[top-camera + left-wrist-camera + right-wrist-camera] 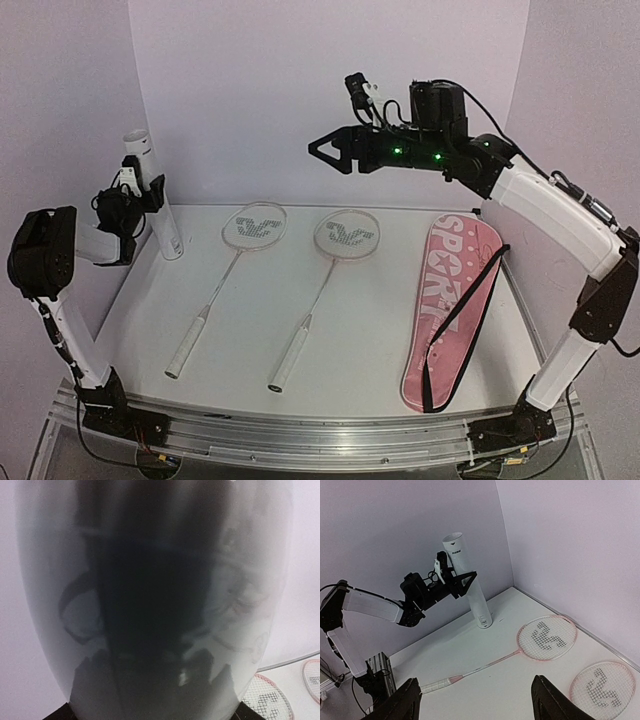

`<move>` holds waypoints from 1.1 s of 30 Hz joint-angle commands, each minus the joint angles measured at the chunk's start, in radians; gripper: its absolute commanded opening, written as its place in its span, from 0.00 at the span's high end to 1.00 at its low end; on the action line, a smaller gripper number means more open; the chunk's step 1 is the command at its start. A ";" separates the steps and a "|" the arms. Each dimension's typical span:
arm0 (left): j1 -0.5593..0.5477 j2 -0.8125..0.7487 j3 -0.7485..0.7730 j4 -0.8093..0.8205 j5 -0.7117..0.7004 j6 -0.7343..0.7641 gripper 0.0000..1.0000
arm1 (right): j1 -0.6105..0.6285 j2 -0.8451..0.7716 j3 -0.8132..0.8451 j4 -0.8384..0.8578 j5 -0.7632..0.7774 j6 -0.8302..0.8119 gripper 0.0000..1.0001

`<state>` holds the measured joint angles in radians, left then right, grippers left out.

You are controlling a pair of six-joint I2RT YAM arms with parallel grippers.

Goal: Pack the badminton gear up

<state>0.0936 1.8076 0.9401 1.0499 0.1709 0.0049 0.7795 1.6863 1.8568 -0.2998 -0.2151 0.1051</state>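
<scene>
The two rackets lie flat on the table (380,330), side by side and roughly parallel, just left of the pink bag (450,300) in the overhead view. One racket (347,235) is the nearer to the bag. The other racket (254,227) lies one place further left. Both point the same way. Their oval heads face the back wall and their white handles run toward the front edge. Each long axis slants left as it comes forward. The strings face up, showing the dark logo.

The bag lies flat with its long axis also running back to front. Its lettered end is toward the wall and a black strap trails along it. Whether anything is inside cannot be made out.

Furthest from the bag, beyond both rackets, is a white tube (467,587). Its foot is on the table and its top leans away from the bag. Its contents are hidden. The left claw (454,575) is clamped around its upper half.

The right claw (322,150) hangs high in the air, up and left of the bag's far end. Its fingers (407,702) are spread wide, gripping nothing.
</scene>
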 commanded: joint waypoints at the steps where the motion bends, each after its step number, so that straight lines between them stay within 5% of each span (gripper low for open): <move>1: 0.011 0.003 -0.034 -0.023 0.075 -0.029 0.72 | -0.003 -0.031 0.028 0.030 -0.024 -0.001 0.27; 13: 0.029 -0.017 -0.035 -0.057 0.133 -0.030 0.38 | -0.003 -0.037 0.030 0.030 -0.036 0.010 0.27; 19: 0.032 -0.026 -0.024 -0.083 0.145 -0.029 0.02 | -0.003 -0.039 0.027 0.031 -0.041 0.010 0.27; 33: 0.039 -0.075 -0.060 -0.084 0.161 -0.011 0.00 | -0.003 -0.041 0.025 0.031 -0.056 0.006 0.27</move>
<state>0.1257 1.7917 0.8952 0.9683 0.3153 -0.0219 0.7795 1.6863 1.8568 -0.2996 -0.2449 0.1062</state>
